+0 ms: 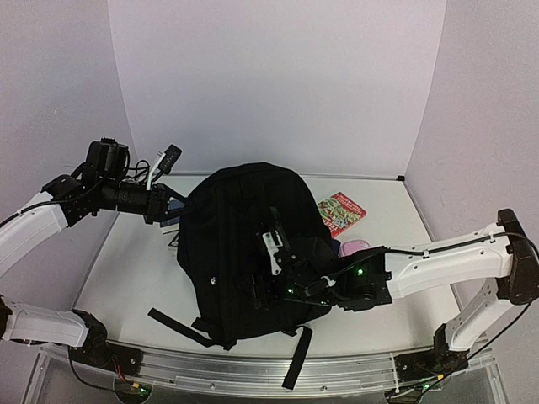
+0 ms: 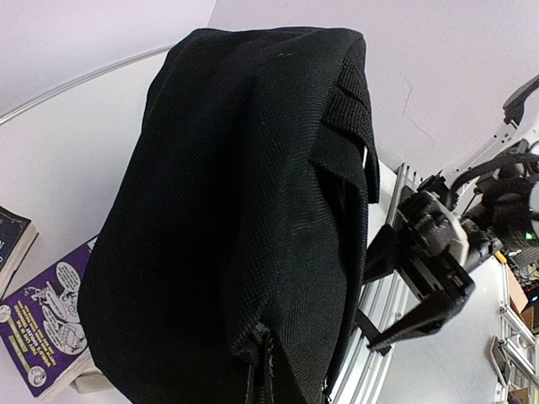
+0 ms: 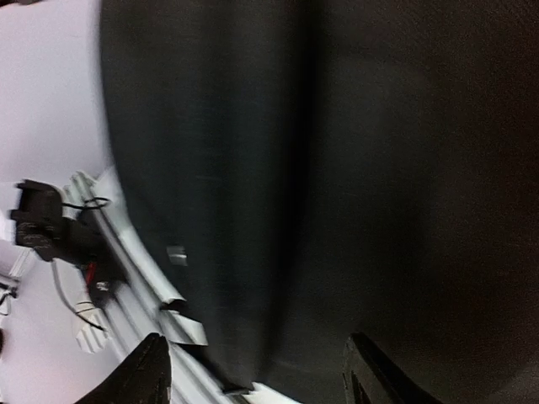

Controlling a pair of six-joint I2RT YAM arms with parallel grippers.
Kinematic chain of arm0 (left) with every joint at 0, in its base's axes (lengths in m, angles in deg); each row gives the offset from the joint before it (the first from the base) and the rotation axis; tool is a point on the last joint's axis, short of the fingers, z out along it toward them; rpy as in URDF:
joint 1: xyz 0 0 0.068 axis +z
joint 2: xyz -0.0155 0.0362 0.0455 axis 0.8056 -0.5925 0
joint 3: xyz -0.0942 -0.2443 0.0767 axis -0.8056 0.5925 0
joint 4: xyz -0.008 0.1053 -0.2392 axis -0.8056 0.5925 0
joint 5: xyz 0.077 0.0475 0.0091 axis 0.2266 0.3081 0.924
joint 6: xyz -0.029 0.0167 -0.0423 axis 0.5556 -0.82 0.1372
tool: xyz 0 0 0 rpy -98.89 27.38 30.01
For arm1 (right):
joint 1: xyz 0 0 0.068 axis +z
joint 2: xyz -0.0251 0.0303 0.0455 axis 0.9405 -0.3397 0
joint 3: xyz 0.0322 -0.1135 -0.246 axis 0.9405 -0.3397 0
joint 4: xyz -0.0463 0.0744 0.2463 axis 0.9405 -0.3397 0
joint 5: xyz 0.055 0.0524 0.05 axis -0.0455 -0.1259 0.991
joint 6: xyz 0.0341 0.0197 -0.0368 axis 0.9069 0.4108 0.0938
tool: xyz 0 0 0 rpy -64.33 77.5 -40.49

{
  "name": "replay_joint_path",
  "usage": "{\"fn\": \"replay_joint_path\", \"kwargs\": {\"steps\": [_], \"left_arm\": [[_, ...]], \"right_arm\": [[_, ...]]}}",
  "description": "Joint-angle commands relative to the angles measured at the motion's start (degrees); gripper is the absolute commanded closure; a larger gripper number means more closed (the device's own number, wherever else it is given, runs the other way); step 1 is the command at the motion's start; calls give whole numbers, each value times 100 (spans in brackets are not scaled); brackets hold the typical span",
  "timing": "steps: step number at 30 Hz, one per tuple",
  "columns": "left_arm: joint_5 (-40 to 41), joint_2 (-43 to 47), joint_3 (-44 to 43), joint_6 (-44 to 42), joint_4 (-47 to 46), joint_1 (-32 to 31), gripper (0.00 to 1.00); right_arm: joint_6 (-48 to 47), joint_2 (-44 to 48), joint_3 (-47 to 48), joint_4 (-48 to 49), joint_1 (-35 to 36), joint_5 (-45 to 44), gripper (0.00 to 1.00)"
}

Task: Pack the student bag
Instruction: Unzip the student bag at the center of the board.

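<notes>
While nothing looks packed yet, the student bag (image 1: 240, 244) is held up mid-bench (image 1: 126, 269) by the left claw, with no opening showing. It is directly under the right claw (image 3: 254, 338), whose fingers gape wide against black fabric and hold nothing. The left claw (image 1: 164, 206) is at the bag's far-left edge; it pinches the cloth. A purple book (image 2: 42, 324) lies just beside that claw. A red book (image 1: 341, 210) and pink case (image 1: 354, 247) lie just beyond the right claw, outside the bag. Opening and filling remain.

The bag (image 2: 236, 210) is matt cloth, coarsely woven. The bench (image 1: 135, 261) is smooth. The book (image 2: 42, 324) has a glossy paper cover, and the rail (image 1: 253, 374) is bare metal.
</notes>
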Motion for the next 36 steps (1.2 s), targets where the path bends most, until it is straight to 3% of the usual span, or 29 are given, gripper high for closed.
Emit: {"fn": "replay_joint_path", "kwargs": {"steps": [1,7,11,20,36], "left_arm": [[-9,-2,71,-97,-140,-25,100],[-121,-126,45,-85,-197,-25,100],[-238,-167,37,-82,-200,-25,100],[-460,-166,65,-14,-270,-22,100],[-547,-37,102,33,-308,-31,100]], "right_arm": [[128,496,-354,41,-284,-110,40],[141,-32,-179,13,-293,-415,59],[173,-400,59,-32,-167,-795,65],[-39,-1012,893,82,497,-1703,63],[-729,-1581,1525,465,722,-1815,49]]}}
